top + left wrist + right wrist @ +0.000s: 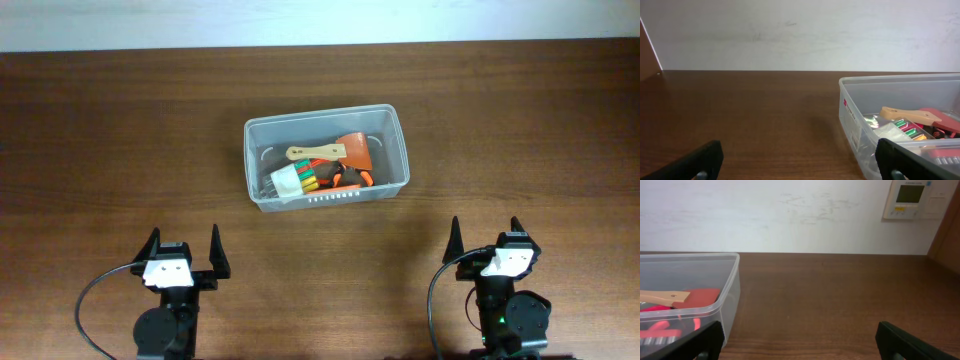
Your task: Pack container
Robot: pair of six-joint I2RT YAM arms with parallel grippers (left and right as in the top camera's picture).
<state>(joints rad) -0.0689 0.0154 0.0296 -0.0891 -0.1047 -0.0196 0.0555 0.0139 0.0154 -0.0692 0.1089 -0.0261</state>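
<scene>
Standing by the table (100,130), you see the container (250,160) at its middle, a little toward the far edge, its long sides running along that edge. From overhead the contents are plain: a wooden-handled spatula (340,152) with an orange-red blade lies on top, a white bundle (293,181) with green, red and yellow strips sits in the near-left corner of the bin, and an orange-handled tool (352,180) is partly hidden under them.

Both arms are back near the near edge and well apart from the bin. The left gripper (184,240) is toward the near-left corner and the right gripper (485,230) toward the near-right; each has its fingers spread wide with nothing between them.

The left wrist view catches only the bin's left end (850,115), with the spatula handle and coloured strips showing through the open top. The right wrist view has the bin's right end (732,285) and the red blade, plus a wall panel (912,199) with a small screen that no other view shows.
</scene>
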